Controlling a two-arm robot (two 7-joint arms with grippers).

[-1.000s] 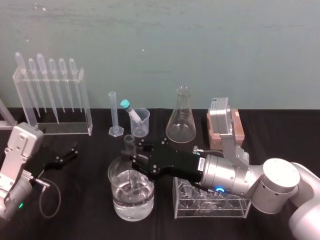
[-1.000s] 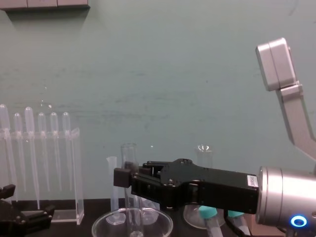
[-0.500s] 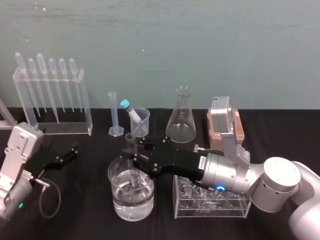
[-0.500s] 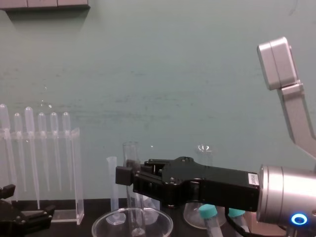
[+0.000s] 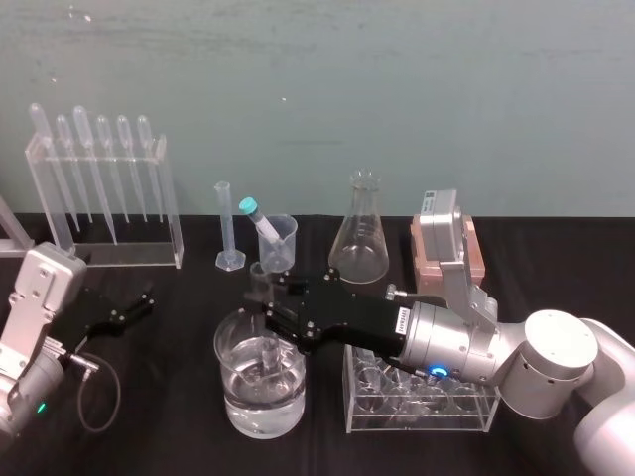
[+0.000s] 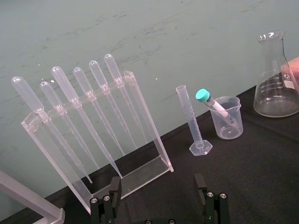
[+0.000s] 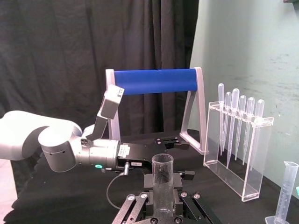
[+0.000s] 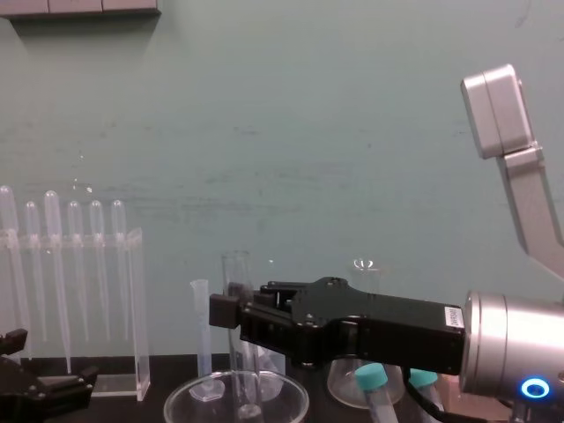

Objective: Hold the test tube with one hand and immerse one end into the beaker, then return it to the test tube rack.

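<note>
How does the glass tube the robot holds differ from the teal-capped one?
The test tube has an open rim; the teal-capped tube is closed by its cap. The test tube stands upright, held by the right gripper, lower end inside the beaker; the teal-capped tube leans in the small beaker, untouched. Both are slim and clear. The left gripper rests open, off to the left.

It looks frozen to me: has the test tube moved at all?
Yes, slightly: in the chest view the test tube has edged right, away from the graduated cylinder.
</note>
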